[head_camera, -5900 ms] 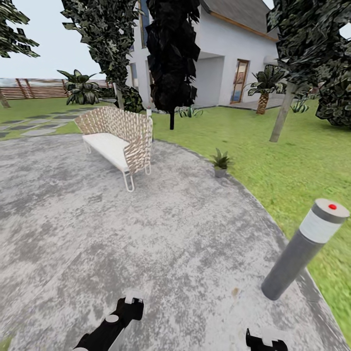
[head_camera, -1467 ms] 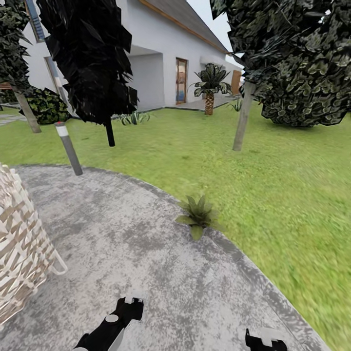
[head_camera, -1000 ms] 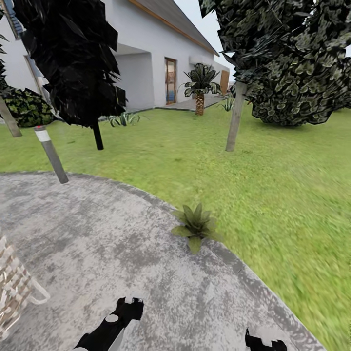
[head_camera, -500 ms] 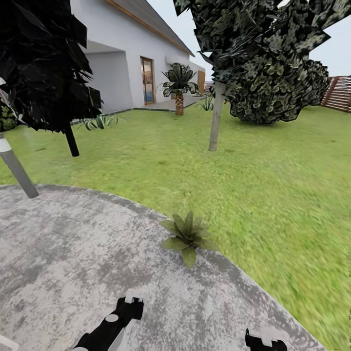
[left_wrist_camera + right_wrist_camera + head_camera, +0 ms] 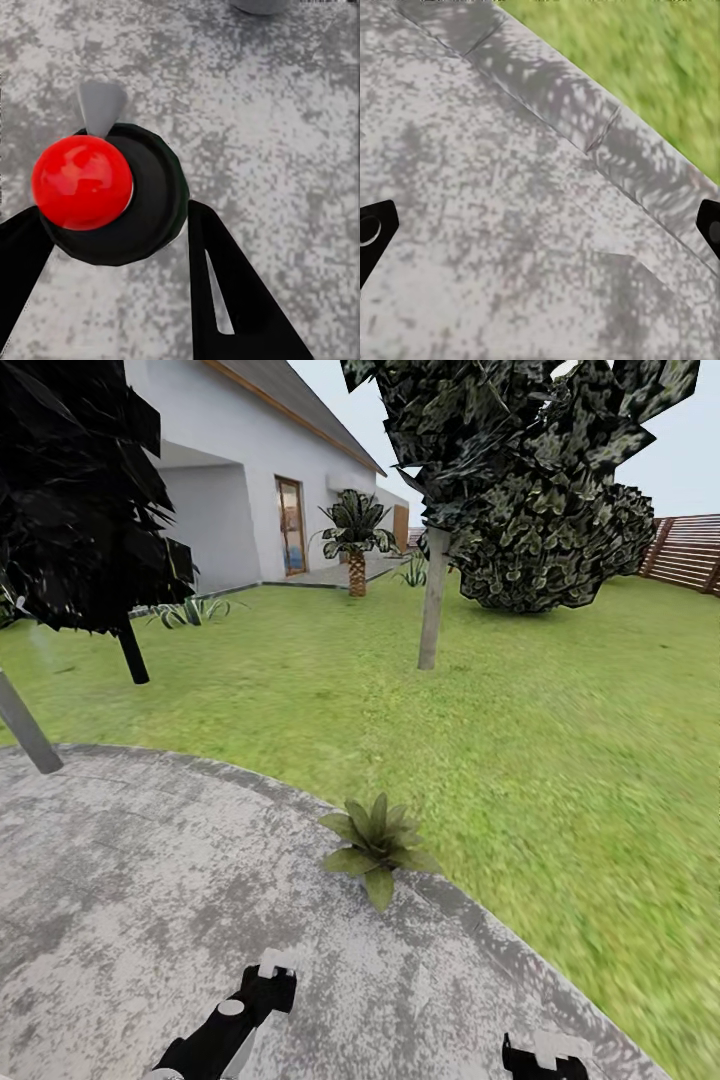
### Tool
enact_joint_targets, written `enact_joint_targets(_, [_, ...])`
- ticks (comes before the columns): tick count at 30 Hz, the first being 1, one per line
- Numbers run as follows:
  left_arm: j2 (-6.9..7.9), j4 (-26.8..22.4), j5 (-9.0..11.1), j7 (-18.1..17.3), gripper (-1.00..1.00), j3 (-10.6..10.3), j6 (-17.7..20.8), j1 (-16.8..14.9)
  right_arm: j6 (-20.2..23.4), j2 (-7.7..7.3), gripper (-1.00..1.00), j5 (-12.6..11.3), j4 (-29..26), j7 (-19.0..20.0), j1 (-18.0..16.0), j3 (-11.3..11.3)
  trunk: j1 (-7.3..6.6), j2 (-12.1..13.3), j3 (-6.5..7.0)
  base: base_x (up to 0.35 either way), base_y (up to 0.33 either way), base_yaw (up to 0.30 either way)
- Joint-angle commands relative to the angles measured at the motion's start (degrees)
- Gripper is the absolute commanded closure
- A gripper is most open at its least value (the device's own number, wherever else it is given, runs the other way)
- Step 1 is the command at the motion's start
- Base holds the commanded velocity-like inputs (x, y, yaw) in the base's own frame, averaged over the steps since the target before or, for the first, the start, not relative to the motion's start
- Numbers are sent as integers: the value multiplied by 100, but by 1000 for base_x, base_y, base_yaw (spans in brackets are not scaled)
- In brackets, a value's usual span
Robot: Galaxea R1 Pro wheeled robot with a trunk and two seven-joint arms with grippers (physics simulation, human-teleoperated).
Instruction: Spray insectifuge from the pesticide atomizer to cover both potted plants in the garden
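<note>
Head view: 1 potted plant (image 5: 376, 844) stands on the patio (image 5: 130, 880) at its curved edge, just beside the lawn (image 5: 520, 720). Its pot is hidden under the leaves. The plant lies ahead of the arms, between the 2 grippers and nearer the left one.

Left gripper (image 5: 272, 972) hangs low over the patio, fingers pointing down. In the left wrist view, 2 dark fingers (image 5: 229, 296) flank a black round part topped by a red ball (image 5: 81, 182), with a grey tip beyond it; what this object is cannot be told, nor whether the fingers clamp it.

Right gripper (image 5: 545, 1052) sits at the lower edge of the head view. In the right wrist view, its fingertips (image 5: 375, 229) stand wide apart with bare patio between them.

Background: white house (image 5: 230, 490), palm (image 5: 355, 530), tree (image 5: 432, 595), slat fence (image 5: 690, 550), grey post (image 5: 25, 730).
</note>
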Motion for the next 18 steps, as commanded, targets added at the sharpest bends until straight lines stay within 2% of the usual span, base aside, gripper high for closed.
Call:
enact_joint_targets(1, [11,1,-76,-33,100,4,-9,-35,-12,6,-100,75,-9,-17,-3,-28,-1,-2,-5,0,0,0])
enact_joint_targets(2, [24,0,-102,-87,100,3,-1,-51,-14,6,-100,80,-22,-12,-5,4,-1,-2,-5,0,0,0])
enact_joint_targets(4, [100,-1,-234,-399,100,3,14,-75,-15,-7,-100,86,-70,21,-6,280,-1,-2,-5,0,0,0])
enact_joint_targets(7, [287,1,-615,-1088,100,3,36,-81,-14,-10,-100,85,-154,306,-37,1229,-1,-2,-5,0,0,0])
enact_joint_targets(9, [467,-32,-1060,-1767,100,10,135,-99,-5,4,-100,70,-388,761,-152,2074,-1,-2,-5,0,0,0])
enact_joint_targets(10, [537,-59,-1203,-2008,100,10,181,-119,2,14,-100,67,-473,965,-189,2273,-1,-2,-5,0,0,0])
enact_joint_targets(12, [742,-160,-1590,-2828,100,11,257,-198,12,81,-100,64,-695,1839,-294,2684,-1,-2,-5,0,0,0])
enact_joint_targets(13, [807,-190,-1710,-3123,100,9,268,-249,17,94,-100,63,-776,2219,-342,2771,-1,-2,-5,0,0,0])
enact_joint_targets(14, [865,-212,-1830,-3417,100,8,276,-300,24,105,-100,63,-858,2624,-389,2833,-1,-2,-5,0,0,0])
enact_joint_targets(16, [985,-244,-2163,-4168,100,7,286,-443,36,122,-100,68,-1087,3789,-480,2915,-1,-2,-5,0,0,0])
enact_joint_targets(17, [1005,-249,-2268,-4372,100,6,287,-481,40,128,-100,69,-1169,4120,-498,2928,-1,-2,-5,0,0,0])
enact_joint_targets(18, [1021,-258,-2505,-4730,100,6,288,-524,71,158,-100,70,-1332,4650,-518,2942,-1,-2,-5,0,0,0])
